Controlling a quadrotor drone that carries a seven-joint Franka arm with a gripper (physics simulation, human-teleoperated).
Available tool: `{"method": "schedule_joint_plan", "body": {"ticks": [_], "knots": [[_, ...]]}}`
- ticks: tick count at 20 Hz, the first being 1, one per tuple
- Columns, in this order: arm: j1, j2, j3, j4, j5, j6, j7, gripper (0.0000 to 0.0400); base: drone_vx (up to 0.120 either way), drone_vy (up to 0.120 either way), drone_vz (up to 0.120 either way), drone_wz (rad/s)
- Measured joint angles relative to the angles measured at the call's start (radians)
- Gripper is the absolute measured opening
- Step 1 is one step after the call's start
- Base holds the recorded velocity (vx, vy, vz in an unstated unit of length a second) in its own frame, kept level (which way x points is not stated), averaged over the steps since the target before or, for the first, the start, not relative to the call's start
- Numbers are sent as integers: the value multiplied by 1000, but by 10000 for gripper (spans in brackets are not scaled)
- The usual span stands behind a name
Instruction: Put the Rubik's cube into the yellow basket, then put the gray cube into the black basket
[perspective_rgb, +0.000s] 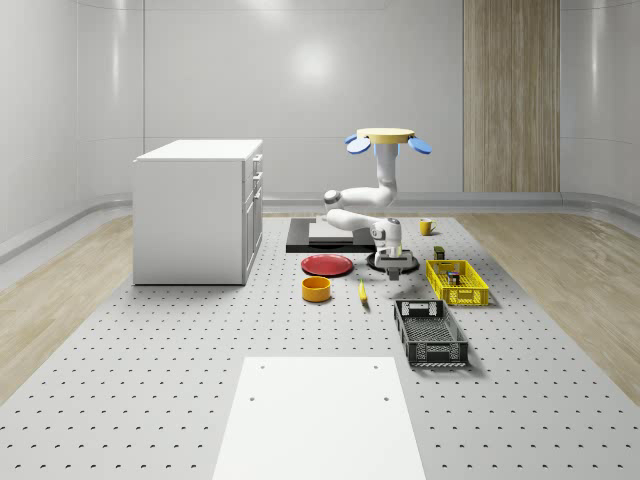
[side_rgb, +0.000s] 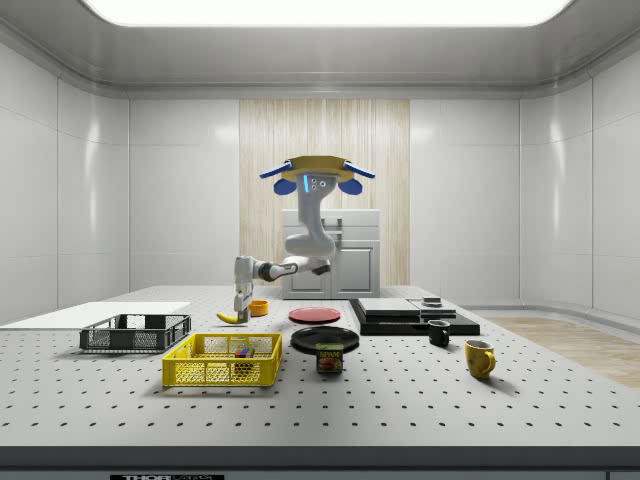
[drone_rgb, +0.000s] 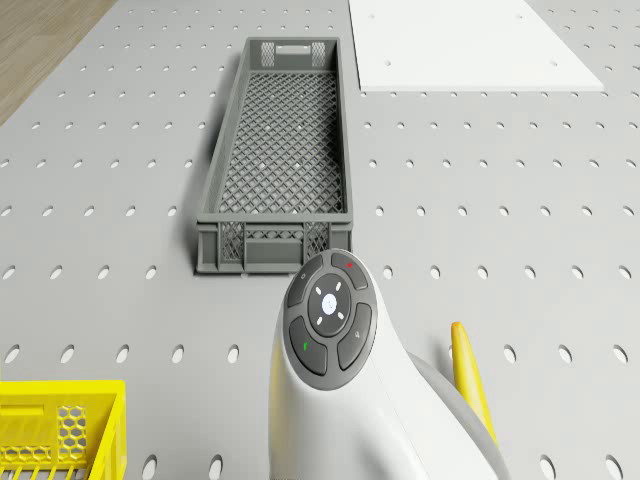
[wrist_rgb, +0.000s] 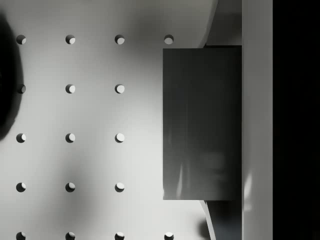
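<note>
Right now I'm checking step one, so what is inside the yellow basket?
The yellow plastic mesh basket holds a small multicoloured Rubik's cube. Its mesh walls hide part of the floor, so anything else there cannot be seen.

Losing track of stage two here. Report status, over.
Drone hovering over the table; tool low, down at the gray cube. Rubik's cube in the yellow basket. Black basket empty, approach open.

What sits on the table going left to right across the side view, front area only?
Black basket → yellow basket → Spam can → black mug → yellow mug. I skipped the banana, orange bowl and plates farther back, as they overlap the baskets' span.
</note>
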Motion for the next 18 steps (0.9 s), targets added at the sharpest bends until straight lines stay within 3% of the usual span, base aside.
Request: {"method": "schedule_joint_plan", "body": {"ticks": [2, 7, 15, 18], "knots": [[1, -1, 7, -3, 7, -3, 1, 250, 0, 0, 40, 0], [1, -4, 16, -6, 16, -5, 2, 250, 0, 120, 0, 0], [-1, -8, 20, -7, 21, -2, 4, 250, 115, 120, 0, 0], [-2, -10, 21, -7, 23, -1, 5, 250, 120, 13, 0, 0]]}}
